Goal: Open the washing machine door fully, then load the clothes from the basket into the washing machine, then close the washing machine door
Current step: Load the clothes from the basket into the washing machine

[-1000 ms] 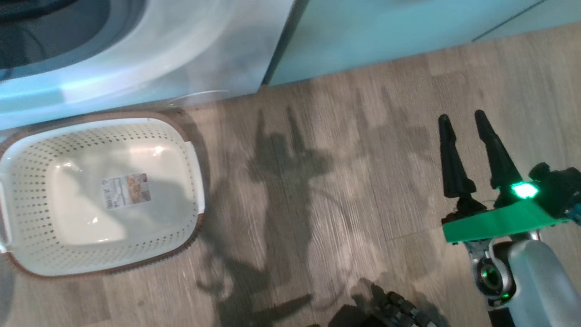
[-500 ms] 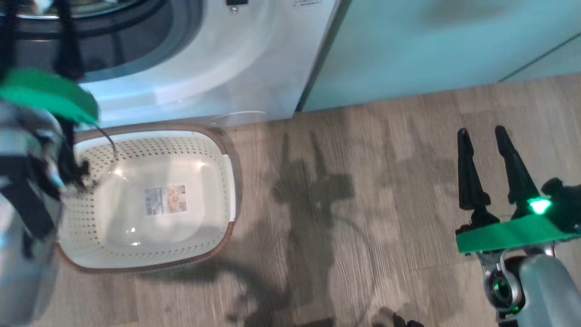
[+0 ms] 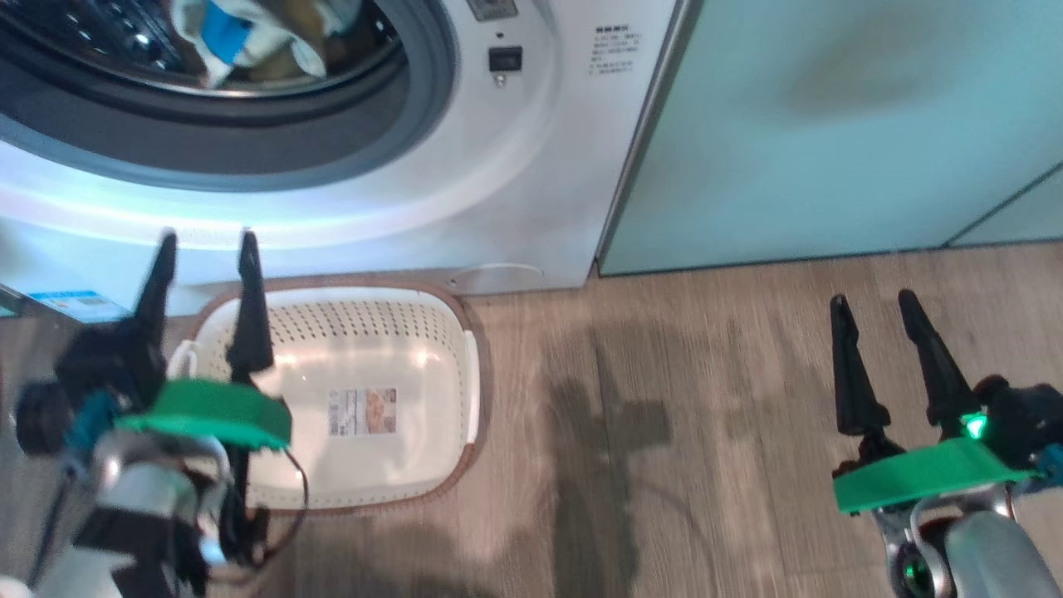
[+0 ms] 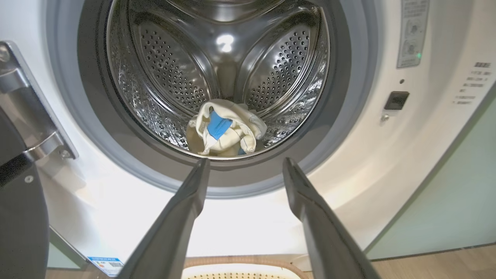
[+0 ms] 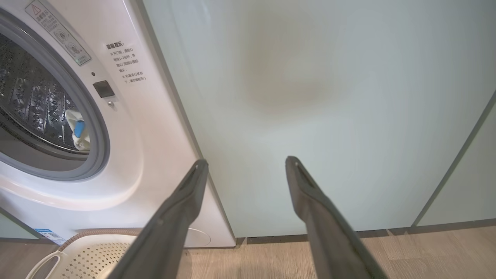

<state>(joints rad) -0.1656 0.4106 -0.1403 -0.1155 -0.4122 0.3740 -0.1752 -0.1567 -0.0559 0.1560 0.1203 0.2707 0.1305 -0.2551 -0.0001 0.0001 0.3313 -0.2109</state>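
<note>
Clothes [image 3: 241, 41] are sitting in the washing machine [image 3: 515, 166] drum at upper left, basket [image 3: 357, 320] on the floor [image 3: 664, 374] just below, and left fingers [image 3: 247, 307] and right fingers [image 3: 847, 374] at the bottom corners are spread wide, holding nothing.

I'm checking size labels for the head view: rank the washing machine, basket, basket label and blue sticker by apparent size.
1. washing machine, though the frame cuts it off.
2. basket.
3. basket label and blue sticker look about alike; the sticker is blurred, so I won't rank them.
</note>
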